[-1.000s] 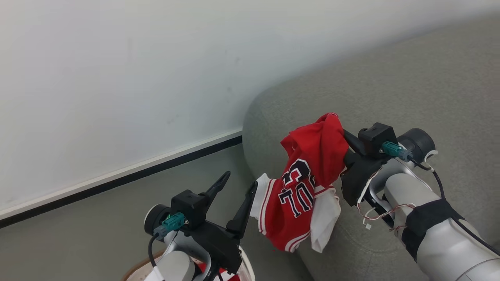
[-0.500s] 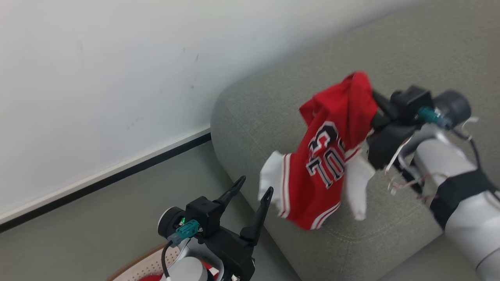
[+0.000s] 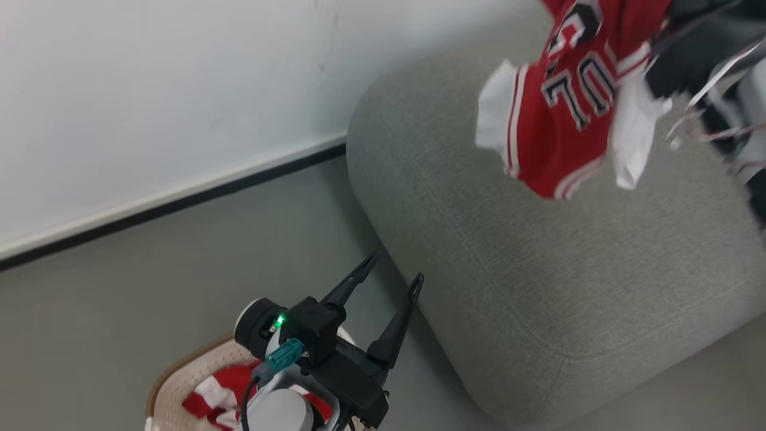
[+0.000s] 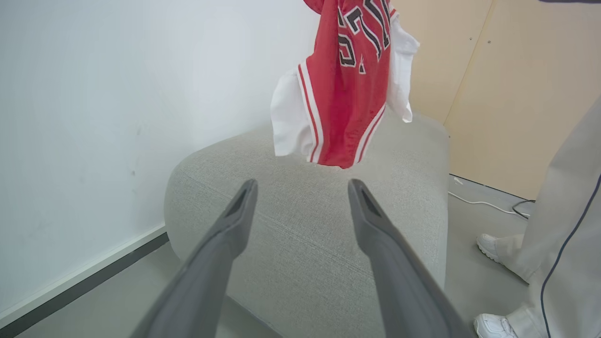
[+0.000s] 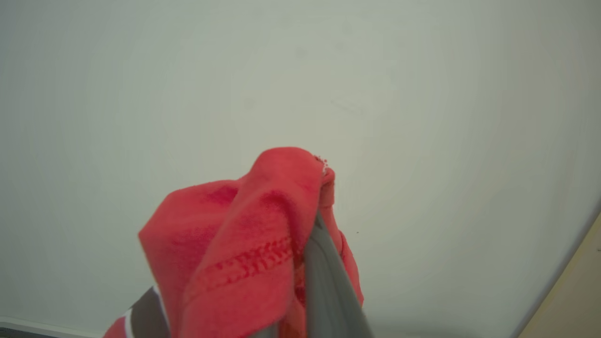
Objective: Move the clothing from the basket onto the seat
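Note:
A piece of the clothing (image 3: pixel 568 114), red with white panels and a dark number, hangs in the air over the grey seat (image 3: pixel 538 287). My right gripper (image 5: pixel 319 220) is shut on its bunched top edge, and red cloth (image 5: pixel 249 244) covers most of the fingers. My left gripper (image 3: pixel 394 269) is open with nothing in it, low beside the seat's rounded end and above the basket (image 3: pixel 173 383). More red and white clothing (image 3: pixel 209 395) lies in the basket. In the left wrist view the open left gripper (image 4: pixel 303 188) points at the seat (image 4: pixel 305 244), below the hanging garment (image 4: pixel 347 84).
A white wall with a dark skirting (image 3: pixel 179 200) runs behind the seat, with grey floor (image 3: pixel 149 287) before it. A person's pale trouser leg (image 4: pixel 563 225) and white shoes (image 4: pixel 493 246) are at the seat's far side, by a cable (image 4: pixel 488 204) and beige panels (image 4: pixel 516 94).
The head camera has shifted. My right gripper has carried the garment from beside the seat's edge up and over the seat. My left gripper has stayed open above the basket.

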